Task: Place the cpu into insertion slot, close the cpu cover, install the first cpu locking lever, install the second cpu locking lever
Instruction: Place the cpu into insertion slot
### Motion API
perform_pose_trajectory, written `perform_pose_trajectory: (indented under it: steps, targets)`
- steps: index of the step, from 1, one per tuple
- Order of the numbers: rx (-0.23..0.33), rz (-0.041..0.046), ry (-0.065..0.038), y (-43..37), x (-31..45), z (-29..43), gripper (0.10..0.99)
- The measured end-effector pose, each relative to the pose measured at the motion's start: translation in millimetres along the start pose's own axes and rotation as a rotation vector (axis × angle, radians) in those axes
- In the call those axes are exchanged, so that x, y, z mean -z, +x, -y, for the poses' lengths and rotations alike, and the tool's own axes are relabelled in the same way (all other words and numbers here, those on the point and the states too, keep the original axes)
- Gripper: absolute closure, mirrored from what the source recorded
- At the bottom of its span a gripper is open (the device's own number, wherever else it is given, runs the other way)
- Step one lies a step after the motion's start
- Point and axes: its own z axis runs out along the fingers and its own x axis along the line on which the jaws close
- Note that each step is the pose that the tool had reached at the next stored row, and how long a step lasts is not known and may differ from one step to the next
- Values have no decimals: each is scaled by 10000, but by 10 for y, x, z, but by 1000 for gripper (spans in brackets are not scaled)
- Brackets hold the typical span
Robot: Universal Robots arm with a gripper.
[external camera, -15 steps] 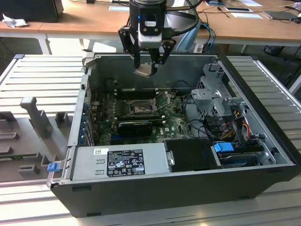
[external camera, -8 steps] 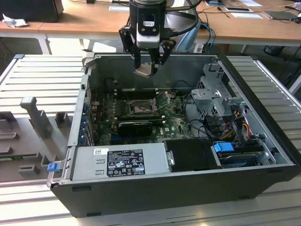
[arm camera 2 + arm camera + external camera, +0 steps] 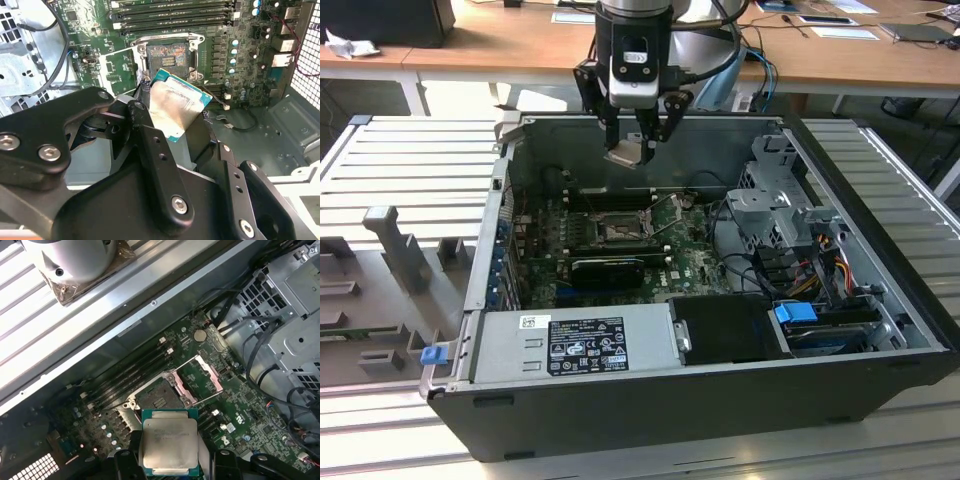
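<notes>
My gripper hangs over the open computer case, shut on the cpu, a flat square chip with a silver-grey top. Both wrist views show the cpu clamped by its edges between the black fingers, well above the green board. The insertion slot lies bare below the chip. The cpu cover stands swung open beside the slot. Thin metal locking levers stick up, released, near the slot.
Memory slots run along one side of the socket, and a long black card lies on the other. A power supply fills the case's front; a drive cage with cables sits at the exterior view's right. Case walls surround the board.
</notes>
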Motion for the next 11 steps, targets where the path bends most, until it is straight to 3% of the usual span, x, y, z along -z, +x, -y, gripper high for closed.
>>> perform_pose_trajectory:
  steps: [11]
  targets:
    - [-1924, 172, -39, -1, -25, 2, 561]
